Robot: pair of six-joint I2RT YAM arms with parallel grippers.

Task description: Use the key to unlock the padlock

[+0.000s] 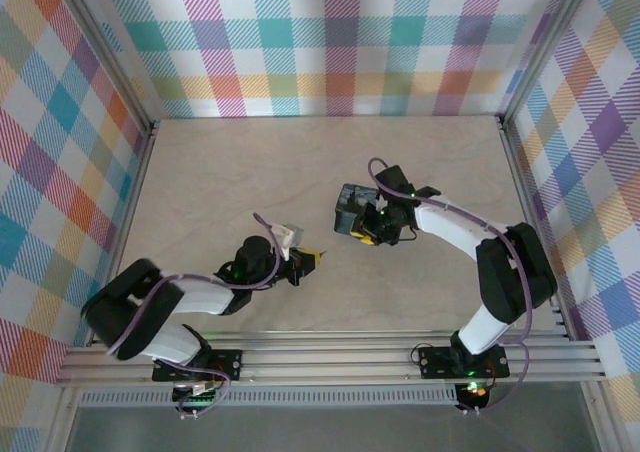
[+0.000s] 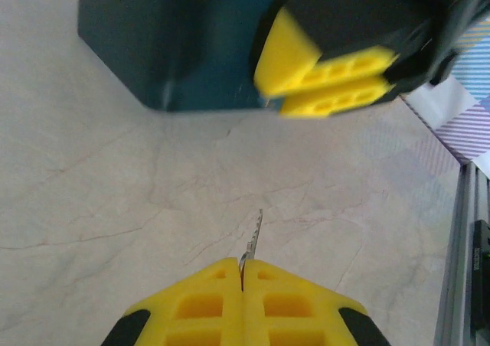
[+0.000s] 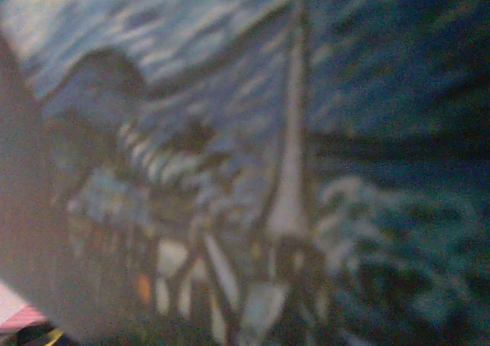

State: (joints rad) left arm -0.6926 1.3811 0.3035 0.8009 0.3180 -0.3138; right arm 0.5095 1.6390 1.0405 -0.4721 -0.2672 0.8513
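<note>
My left gripper [image 2: 243, 268] is shut on the key [image 2: 255, 235], whose thin toothed blade sticks out past the yellow fingertips toward the far side. In the top view this gripper [image 1: 312, 259] hovers low over the table left of centre. Ahead of it hangs a dark blue printed box [image 2: 168, 40], with my right gripper [image 1: 368, 234] at its side. The right gripper's yellow fingers [image 2: 329, 74] lie nearly together with a thin teal strip pinched between them. The box's swirly print [image 3: 306, 132] sits blurred, very close to the right wrist camera. The padlock is hidden.
A pale marble-patterned tabletop [image 1: 220, 182] stretches behind and to the left of both arms. Checked walls [image 1: 330, 42] close it in on three sides, and a metal rail [image 1: 330, 357] runs along the near edge by the arm bases.
</note>
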